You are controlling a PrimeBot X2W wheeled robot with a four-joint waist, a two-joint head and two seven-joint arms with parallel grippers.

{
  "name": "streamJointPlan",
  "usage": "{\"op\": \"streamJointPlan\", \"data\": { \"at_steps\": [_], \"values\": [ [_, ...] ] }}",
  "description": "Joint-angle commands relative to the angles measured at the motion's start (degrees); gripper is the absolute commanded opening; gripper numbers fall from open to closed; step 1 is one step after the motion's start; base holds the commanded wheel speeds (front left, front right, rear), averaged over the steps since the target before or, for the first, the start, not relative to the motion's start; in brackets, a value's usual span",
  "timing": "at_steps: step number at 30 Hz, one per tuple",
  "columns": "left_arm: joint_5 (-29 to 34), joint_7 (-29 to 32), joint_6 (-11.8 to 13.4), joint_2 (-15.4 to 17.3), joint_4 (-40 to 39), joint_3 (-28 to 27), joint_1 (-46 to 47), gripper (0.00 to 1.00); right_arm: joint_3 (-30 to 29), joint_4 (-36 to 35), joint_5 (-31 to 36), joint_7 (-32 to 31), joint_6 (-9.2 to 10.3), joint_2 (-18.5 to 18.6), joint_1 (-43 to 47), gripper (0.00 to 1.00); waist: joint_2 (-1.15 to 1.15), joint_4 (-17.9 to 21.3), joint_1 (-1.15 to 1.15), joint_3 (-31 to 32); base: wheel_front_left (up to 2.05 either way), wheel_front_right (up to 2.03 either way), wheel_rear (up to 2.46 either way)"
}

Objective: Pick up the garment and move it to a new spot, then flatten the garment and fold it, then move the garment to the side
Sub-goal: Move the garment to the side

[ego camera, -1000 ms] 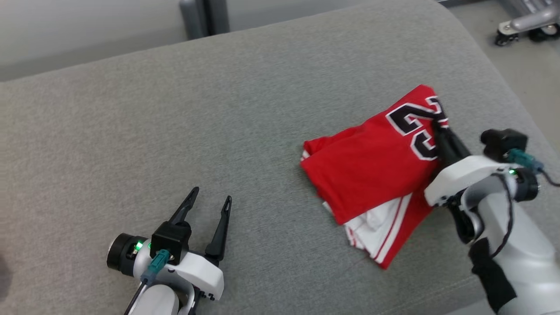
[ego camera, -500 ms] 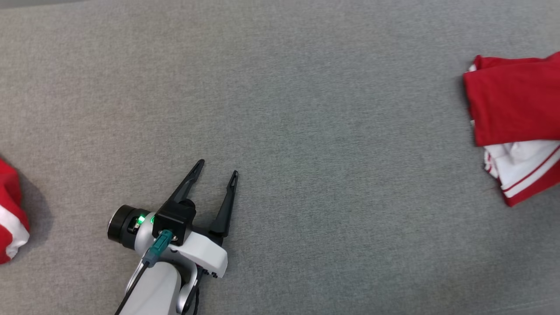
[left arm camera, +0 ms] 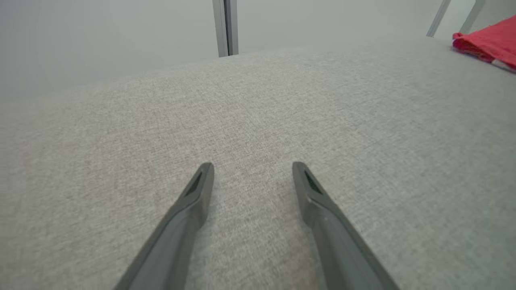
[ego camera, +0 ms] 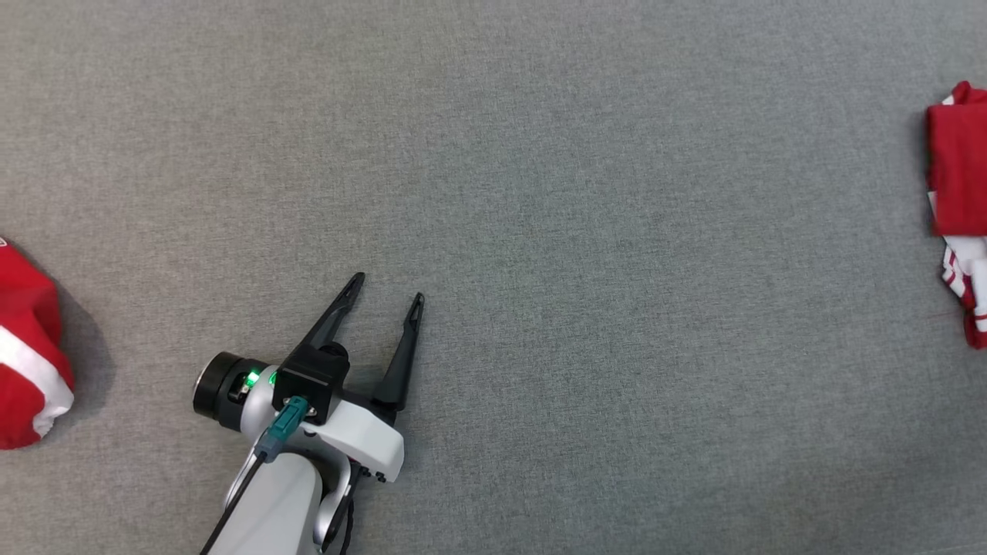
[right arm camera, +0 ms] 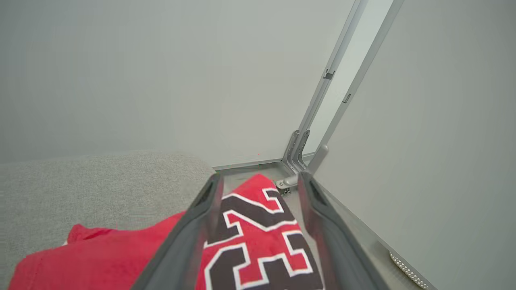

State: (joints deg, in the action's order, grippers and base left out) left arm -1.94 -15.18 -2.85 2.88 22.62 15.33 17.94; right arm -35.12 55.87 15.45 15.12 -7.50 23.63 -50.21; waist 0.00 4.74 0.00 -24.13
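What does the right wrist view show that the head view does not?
Right wrist view: the black number on the jersey, the right end effector open over it, a wall and metal frame. Head view: the left end effector, open above the couch, and another red cloth at the left edge. Both: the red jersey on the grey couch.

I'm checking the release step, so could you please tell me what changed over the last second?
The right gripper opened, letting go of the folded red jersey, which lies on the grey cushion. The head camera swung left, and the jersey also moved right. The left gripper stayed open, empty.
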Motion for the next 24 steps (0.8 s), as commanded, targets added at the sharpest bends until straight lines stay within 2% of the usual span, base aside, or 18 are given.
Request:
{"op": "streamJointPlan", "data": {
  "at_steps": [1, 5, 11, 18, 24],
  "values": [
    [-0.1, 0.1, 0.6, 0.7, 1.0, -0.6, 0.0, 1.0, -0.7, -1.6, 1.0, 0.0, 0.02, -1.0, -0.8, 1.0, 0.0, -0.3, 0.0, 0.6, 0.0, 0.0, 0.0],
    [-1.0, 0.0, 1.2, 0.5, 1.0, -1.1, -1.2, 1.0, 1.6, -5.6, -0.5, 0.0, 0.02, -4.9, -0.4, 1.0, 0.0, -0.6, 0.0, 2.3, 0.0, 0.0, 0.0],
    [-2.4, 0.0, 2.6, 0.3, 0.8, -2.6, -3.0, 1.0, 13.9, -14.8, -7.1, 0.0, 0.02, -11.3, 5.3, 1.0, 0.0, -1.3, 0.0, 6.1, 0.0, 0.0, 0.0],
    [-3.8, 0.0, 4.0, 0.2, 0.7, -5.0, -5.5, 1.0, 25.3, -22.5, -15.8, 0.0, 0.02, -15.2, 15.8, 1.0, 0.0, -2.9, 0.0, 10.9, 0.0, 0.0, 0.0],
    [-4.9, 0.0, 4.8, 0.1, 0.5, -6.7, -7.8, 1.0, 29.8, -23.9, -18.2, 0.0, 0.02, -17.2, 23.4, 1.0, 0.0, -4.3, 0.0, 14.2, 0.0, 0.0, 0.0]
  ]
}}
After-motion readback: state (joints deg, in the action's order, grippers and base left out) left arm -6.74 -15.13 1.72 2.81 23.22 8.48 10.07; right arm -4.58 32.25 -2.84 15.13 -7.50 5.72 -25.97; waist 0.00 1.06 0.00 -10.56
